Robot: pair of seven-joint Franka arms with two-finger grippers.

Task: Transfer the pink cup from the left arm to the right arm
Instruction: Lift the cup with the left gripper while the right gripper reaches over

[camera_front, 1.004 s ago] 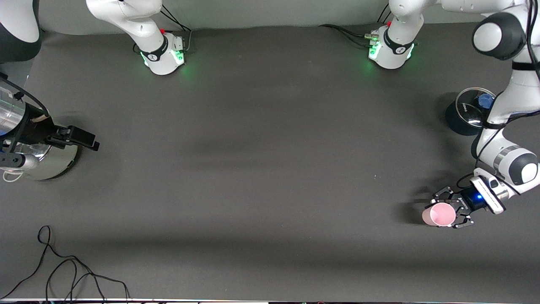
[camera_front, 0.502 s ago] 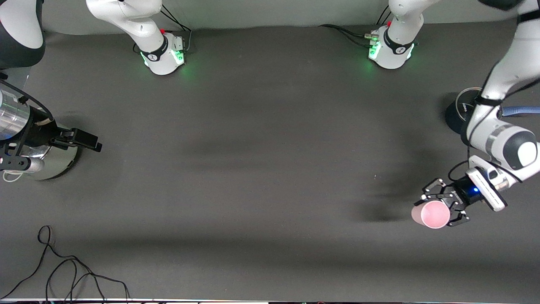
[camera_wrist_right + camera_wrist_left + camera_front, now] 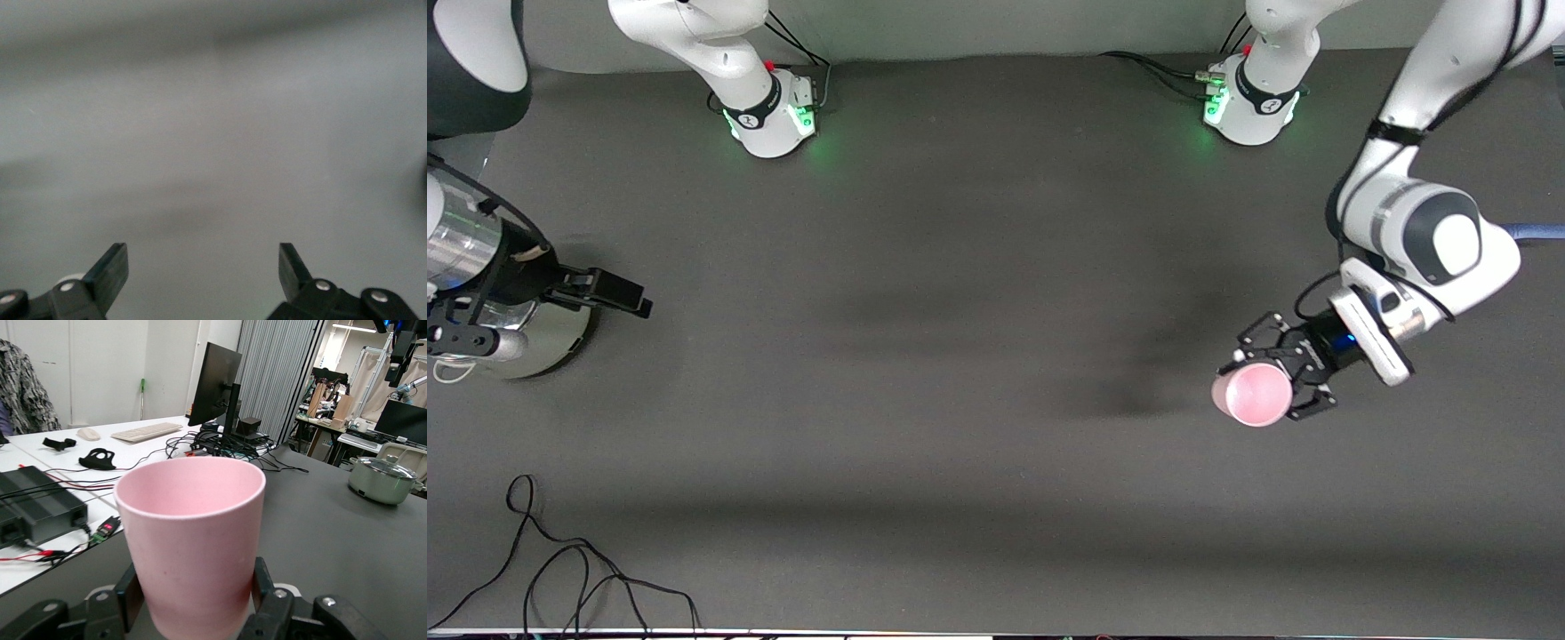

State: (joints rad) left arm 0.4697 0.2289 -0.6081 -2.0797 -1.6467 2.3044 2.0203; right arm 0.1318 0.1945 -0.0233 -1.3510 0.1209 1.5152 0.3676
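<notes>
The pink cup [image 3: 1252, 394] is upright in my left gripper [image 3: 1270, 380], held up above the mat at the left arm's end of the table. In the left wrist view the cup [image 3: 193, 533] fills the middle, and the left gripper [image 3: 193, 595] has a black pad pressed on each side of its lower wall. My right gripper [image 3: 633, 302] hangs high above the mat beside a silver pot at the right arm's end of the table. The right wrist view shows the right gripper [image 3: 203, 267] open and empty, with only grey mat between its fingertips.
The silver pot [image 3: 547, 342] stands under the right arm's wrist; it also shows in the left wrist view [image 3: 381, 479]. A loose black cable [image 3: 560, 569] lies near the front edge. The arm bases [image 3: 769, 111] [image 3: 1249, 107] stand along the back edge.
My left arm has carried the pink cup up and toward the middle of the table, away from the front edge. The right gripper has crept slightly toward the middle.
</notes>
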